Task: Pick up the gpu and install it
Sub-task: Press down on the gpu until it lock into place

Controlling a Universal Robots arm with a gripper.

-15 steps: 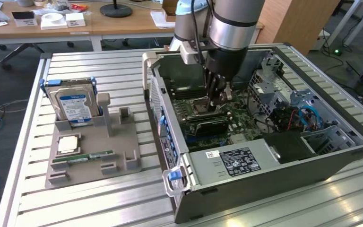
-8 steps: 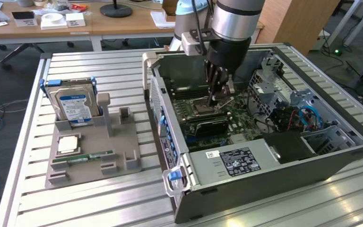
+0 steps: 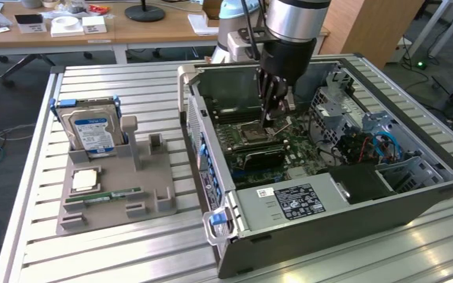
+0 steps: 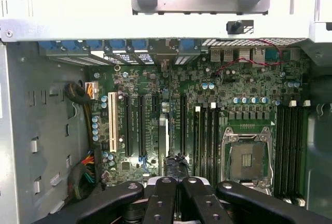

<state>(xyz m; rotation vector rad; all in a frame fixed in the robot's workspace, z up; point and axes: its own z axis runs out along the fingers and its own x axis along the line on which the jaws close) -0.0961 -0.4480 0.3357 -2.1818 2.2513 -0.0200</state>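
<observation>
Both fingers [image 3: 272,100], closed, hover just above the upright gpu [image 3: 258,158]

green motherboard [image 4: 207,110], blue-labelled silver hard drive [image 3: 92,132], grey holder tray [image 3: 116,194].

Exterior view high, oblique; wrist view close above shared motherboard [image 4: 207,115]

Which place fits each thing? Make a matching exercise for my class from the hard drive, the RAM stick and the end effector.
Things:
1. hard drive
2. RAM stick
3. end effector

Places:
A. inside the open computer case, over the motherboard
B. lying flat on the grey holder
C. standing upright in the grey holder

Pairs: 1-C, 2-B, 3-A
</observation>
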